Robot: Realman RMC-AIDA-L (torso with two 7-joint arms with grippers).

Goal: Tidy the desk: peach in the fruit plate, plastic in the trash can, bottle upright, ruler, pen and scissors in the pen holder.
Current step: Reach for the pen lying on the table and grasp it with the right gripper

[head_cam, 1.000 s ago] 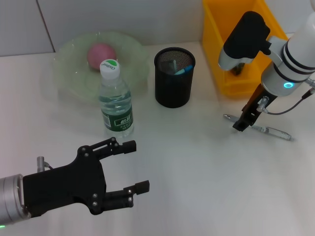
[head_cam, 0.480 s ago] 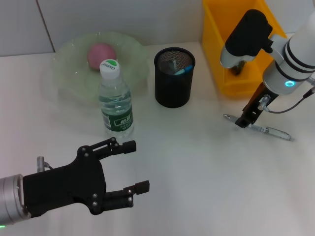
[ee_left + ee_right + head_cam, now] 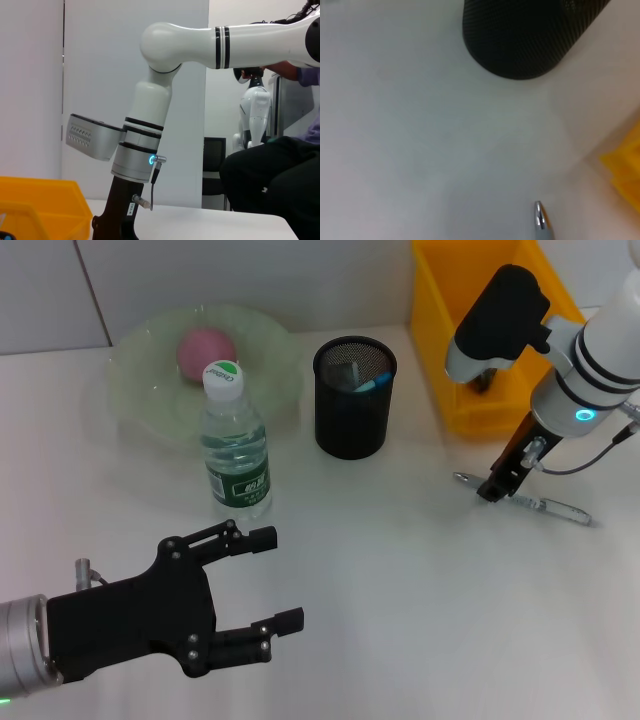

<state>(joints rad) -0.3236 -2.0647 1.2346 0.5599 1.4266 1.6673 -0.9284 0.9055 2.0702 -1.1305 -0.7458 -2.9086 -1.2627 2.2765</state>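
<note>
At the near left, the left end effector (image 3: 262, 580), matte black with angular jointed fingers, hovers over the table (image 3: 400, 590) with its fingers spread wide and nothing between them. Behind it stands a clear ribbed plastic bottle (image 3: 235, 445), upright, with a white-and-green cap and a green label. Just beyond the bottle sits the fruit plate (image 3: 150, 350), a shallow round dish of pale green translucent glass, with the rounded pink peach (image 3: 205, 348) resting in it. To the right stands the pen holder (image 3: 354, 397), a black mesh cylinder with a blue-tipped item showing inside. Farther right, a glossy yellow plastic bin (image 3: 450, 330) sits at the table's back edge. In front of it the right end effector (image 3: 494, 487) is lowered to the slim clear pen (image 3: 545, 507) with its silver tip, lying flat; whether its fingers are closed on the pen cannot be told. The table is smooth, white and slightly glossy; a plain pale wall rises behind.
</note>
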